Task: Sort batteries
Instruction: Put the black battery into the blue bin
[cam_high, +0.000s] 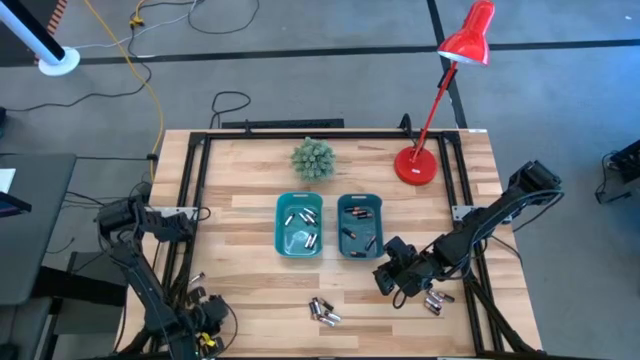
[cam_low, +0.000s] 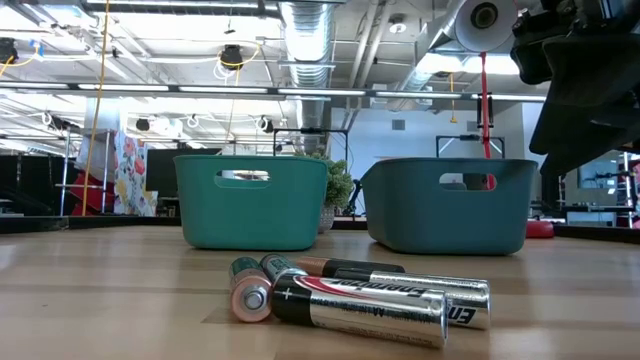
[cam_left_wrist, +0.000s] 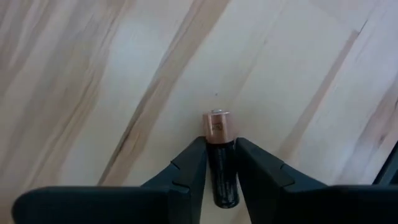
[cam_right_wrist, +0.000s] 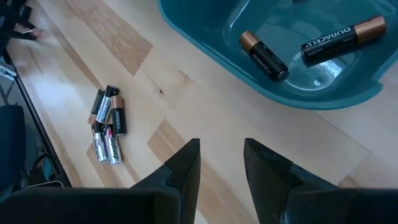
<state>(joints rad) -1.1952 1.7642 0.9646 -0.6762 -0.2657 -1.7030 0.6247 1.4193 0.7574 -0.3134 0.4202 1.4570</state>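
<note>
My left pincer (cam_left_wrist: 221, 163) clenched a copper-topped black cylindrical battery (cam_left_wrist: 219, 146) between its fingers above the wooden table (cam_left_wrist: 93, 74); next, I judged, came carrying it binward. My right pincer (cam_right_wrist: 221, 158) hung released.

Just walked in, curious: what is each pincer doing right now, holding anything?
Left pincer: shut on a copper-topped battery.
Right pincer: open, holding nothing, beside the right teal bin.

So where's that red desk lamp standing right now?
In the high view the red desk lamp stands on the table's far right corner, right of the spiky green plant and behind the right-hand teal bin.
</note>
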